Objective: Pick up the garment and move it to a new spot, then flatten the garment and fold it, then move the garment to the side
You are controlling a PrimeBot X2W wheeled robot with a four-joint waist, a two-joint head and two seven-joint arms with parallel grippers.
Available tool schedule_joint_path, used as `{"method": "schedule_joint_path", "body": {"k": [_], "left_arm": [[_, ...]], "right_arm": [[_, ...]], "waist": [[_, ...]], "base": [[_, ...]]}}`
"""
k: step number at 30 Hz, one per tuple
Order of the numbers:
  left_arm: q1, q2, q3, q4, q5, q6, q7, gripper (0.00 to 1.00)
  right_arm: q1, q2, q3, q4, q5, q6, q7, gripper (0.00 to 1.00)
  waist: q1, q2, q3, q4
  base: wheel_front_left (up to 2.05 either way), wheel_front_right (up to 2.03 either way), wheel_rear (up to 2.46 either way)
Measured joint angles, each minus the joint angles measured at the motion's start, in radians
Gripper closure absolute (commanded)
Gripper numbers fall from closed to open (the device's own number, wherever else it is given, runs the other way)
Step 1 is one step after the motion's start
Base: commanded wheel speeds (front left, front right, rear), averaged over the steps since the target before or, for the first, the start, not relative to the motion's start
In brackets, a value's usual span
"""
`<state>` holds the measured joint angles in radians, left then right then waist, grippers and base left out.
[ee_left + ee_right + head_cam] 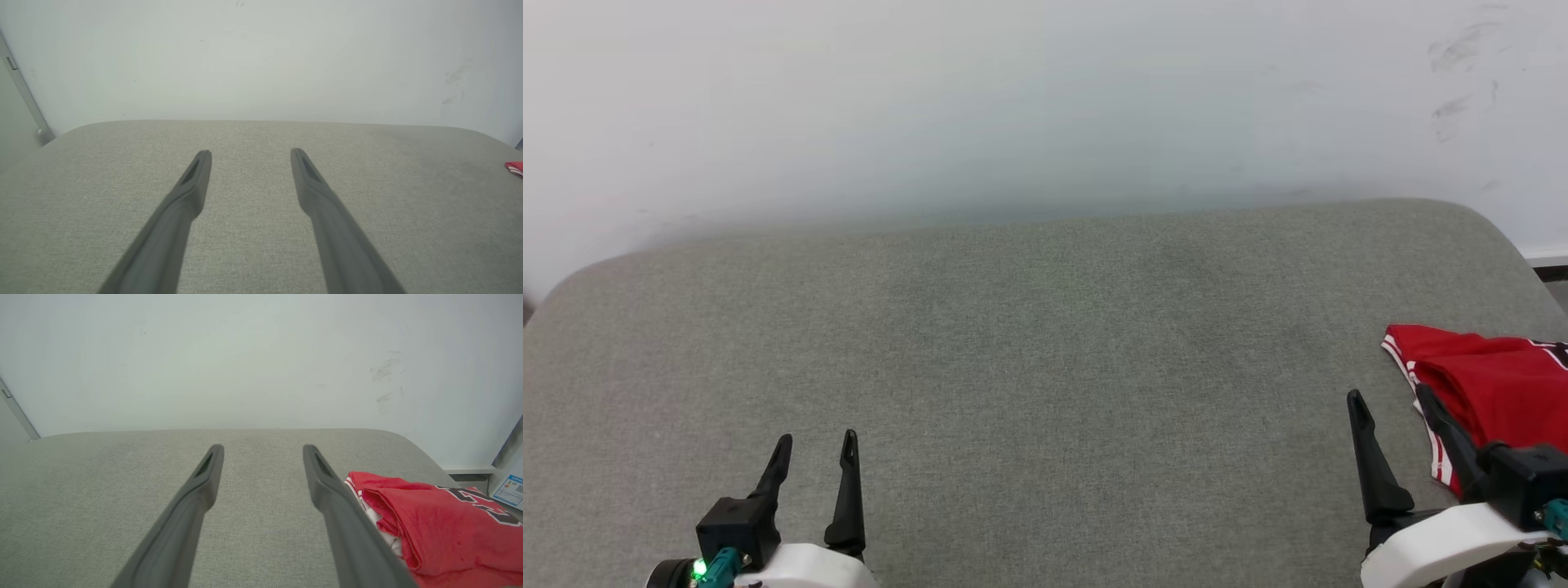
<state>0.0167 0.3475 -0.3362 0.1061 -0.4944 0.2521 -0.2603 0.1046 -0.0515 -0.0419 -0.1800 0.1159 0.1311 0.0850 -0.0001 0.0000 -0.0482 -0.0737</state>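
Note:
The red garment [1499, 384] lies folded at the right edge of the grey cushioned surface [1045, 367], with striped trim along its left border and black-white lettering near the frame's edge. In the right wrist view the garment [441, 526] sits just right of my right finger, its folded layers showing. My right gripper [1390, 400] is open beside the garment's left edge, holding nothing. My left gripper [817, 445] rests open at the lower left, far from the garment. A sliver of the garment [515, 167] shows at the right edge of the left wrist view.
A pale wall [1045, 106] with scuff marks rises behind the surface. The surface's rounded far corners curve off left and right. A white box with a label [508, 490] stands past the right end.

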Motion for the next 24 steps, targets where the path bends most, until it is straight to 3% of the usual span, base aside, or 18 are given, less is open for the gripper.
{"method": "schedule_joint_path", "body": {"k": [14, 15, 24], "left_arm": [[-0.001, 0.008, 0.0, 0.004, 0.002, 0.003, 0.0, 0.0], [-0.001, 0.009, 0.0, 0.004, 0.002, 0.003, 0.0, 1.0], [0.019, -0.032, 0.024, 0.037, -0.106, -0.029, 0.036, 1.0]], "right_arm": [[-0.004, 0.0, 0.004, 0.005, 0.005, 0.0, -0.006, 0.0], [-0.005, 0.0, 0.004, 0.006, 0.005, 0.0, -0.007, 1.0], [0.011, -0.001, 0.008, 0.07, 0.148, 0.0, -0.006, 1.0]], "waist": [[0.0, 0.0, 0.006, 0.005], [0.0001, 0.0, 0.007, 0.005], [0.0001, 0.0, 0.01, 0.01]], "base": [[0.0, 0.0, 0.0], [0.0, 0.0, 0.0], [0.0, 0.0, 0.0]]}}
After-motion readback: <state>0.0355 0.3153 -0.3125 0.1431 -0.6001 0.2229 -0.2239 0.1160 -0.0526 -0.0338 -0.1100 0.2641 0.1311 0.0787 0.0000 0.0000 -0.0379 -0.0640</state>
